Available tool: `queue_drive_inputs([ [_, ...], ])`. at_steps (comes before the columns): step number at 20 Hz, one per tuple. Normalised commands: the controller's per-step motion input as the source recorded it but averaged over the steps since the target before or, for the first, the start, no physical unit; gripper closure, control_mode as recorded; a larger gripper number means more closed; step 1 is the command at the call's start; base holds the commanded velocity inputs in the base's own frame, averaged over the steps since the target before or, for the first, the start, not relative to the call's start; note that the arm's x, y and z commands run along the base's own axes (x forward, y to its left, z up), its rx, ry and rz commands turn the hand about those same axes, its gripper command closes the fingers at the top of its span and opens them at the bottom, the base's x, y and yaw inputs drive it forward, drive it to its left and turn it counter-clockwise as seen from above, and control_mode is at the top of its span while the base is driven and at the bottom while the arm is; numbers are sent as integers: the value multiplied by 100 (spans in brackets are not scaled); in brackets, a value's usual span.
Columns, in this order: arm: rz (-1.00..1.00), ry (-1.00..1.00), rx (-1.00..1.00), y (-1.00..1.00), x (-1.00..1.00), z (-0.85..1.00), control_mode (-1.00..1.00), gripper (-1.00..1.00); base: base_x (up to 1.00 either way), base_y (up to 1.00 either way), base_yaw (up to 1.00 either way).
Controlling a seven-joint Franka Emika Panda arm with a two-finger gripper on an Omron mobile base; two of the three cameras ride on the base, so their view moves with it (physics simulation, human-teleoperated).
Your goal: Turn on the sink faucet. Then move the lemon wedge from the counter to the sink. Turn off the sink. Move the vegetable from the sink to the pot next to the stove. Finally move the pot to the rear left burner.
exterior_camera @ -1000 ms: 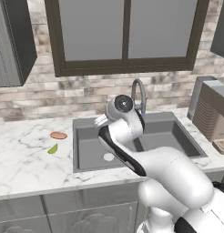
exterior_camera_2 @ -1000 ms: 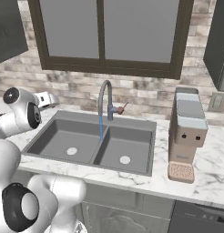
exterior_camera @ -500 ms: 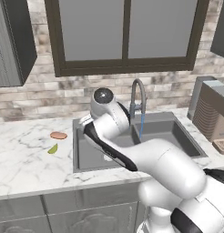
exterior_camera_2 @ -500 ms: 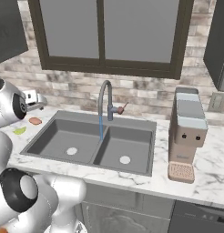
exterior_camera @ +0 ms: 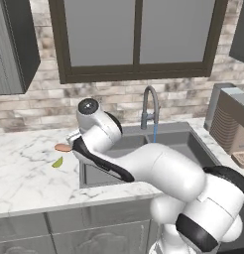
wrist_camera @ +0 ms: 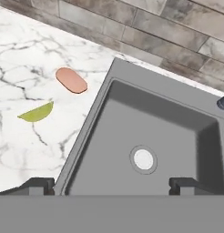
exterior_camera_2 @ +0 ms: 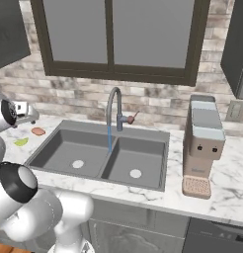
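Two basins make up the dark grey sink, and the left bowl lies straight ahead of the gripper, its round white drain just beyond and between the two dark fingertips, which stand wide apart with nothing held. White marble counter spreads off the gripper's left side, reaching back to the brick wall. Beyond the gripper and toward its right rises the grey gooseneck sink faucet, a thin blue stream of water falling from its spray head into the sink. Off to the gripper's left, well apart from it, the orange-brown oval lies on the marble, and nearer the gripper than that sits the small yellow-green lemon wedge, beside the sink's left rim but not touching it.
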Motion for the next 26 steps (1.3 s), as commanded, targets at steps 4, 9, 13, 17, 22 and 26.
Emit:
queue_drive_inputs([
  [4, -11, 10, 0, 63, 0, -17, -100, -100, 0, 0, 0],
  [9, -5, 9, 0, 36, 2, -22, -100, -100, 0, 0, 0],
  [13, 0, 9, 0, 8, 0, -27, -100, -100, 0, 0, 0],
  [17, -9, 6, 0, 32, 7, -26, -100, -100, 0, 0, 0],
  [22, -14, 2, 0, 39, 15, -25, -100, -100, 0, 0, 0],
  [26, -15, 0, 0, 20, 12, -28, -100, -100, 0, 0, 0],
])
